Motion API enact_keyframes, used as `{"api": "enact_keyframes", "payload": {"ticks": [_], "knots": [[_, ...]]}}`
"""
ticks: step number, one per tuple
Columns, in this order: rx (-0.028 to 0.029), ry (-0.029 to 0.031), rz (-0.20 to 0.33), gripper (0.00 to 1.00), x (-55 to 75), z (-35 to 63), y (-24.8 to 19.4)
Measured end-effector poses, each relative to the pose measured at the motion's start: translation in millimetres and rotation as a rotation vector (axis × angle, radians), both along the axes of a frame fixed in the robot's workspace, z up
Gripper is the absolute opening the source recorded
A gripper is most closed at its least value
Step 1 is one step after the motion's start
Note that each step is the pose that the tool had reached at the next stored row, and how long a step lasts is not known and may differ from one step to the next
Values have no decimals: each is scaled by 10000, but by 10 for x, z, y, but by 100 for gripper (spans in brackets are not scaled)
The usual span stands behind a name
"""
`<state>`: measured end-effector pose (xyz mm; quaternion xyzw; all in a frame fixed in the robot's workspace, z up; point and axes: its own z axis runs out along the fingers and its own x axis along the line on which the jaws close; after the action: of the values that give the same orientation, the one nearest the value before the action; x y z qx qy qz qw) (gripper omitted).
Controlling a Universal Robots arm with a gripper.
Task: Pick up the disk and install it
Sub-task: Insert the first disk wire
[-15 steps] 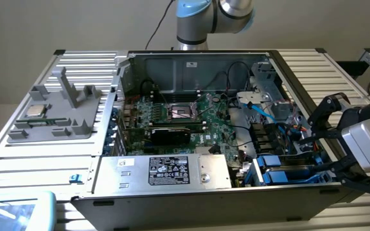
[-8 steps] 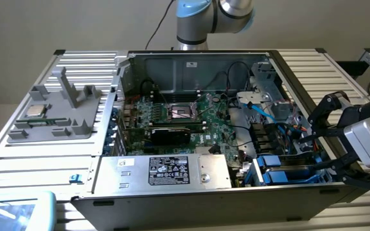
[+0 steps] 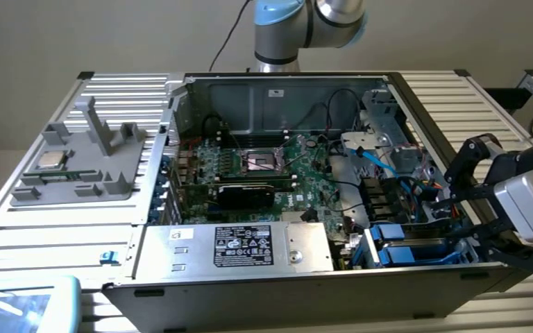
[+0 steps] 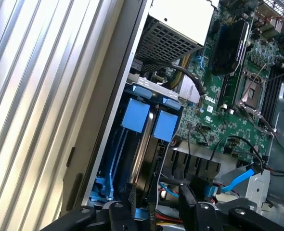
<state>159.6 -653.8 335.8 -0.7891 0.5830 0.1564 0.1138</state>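
The disk stands on edge in the drive bay at the corner of the open computer case, on the exterior view's right. In the wrist view its blue bracket tabs face the camera and a dark slab runs from them toward my fingers. My gripper hangs over the case's side wall, right by the bay. It is open, with black fingers set apart on either side of the disk's near end. I cannot tell whether they touch the disk.
A silver power supply box with a black label sits beside the bay. The green motherboard and a blue cable lie further in. A grey fixture holding a processor chip stands on the slatted table at the exterior view's left.
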Motion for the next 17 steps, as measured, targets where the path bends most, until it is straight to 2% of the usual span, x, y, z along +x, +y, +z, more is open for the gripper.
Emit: {"api": "enact_keyframes", "payload": {"ticks": [1, 2, 3, 5, 10, 17], "knots": [[12, 1, 0, 43, 0, -1, 0], [25, 4, 1, 43, 0, -3, 0], [39, 11, 1, 36, 0, -6, 0], [61, 43, 3, 36, 2, -17, -2], [72, 155, 1, 36, 10, -36, -16], [70, 162, 39, 36, 28, -43, -19]]}}
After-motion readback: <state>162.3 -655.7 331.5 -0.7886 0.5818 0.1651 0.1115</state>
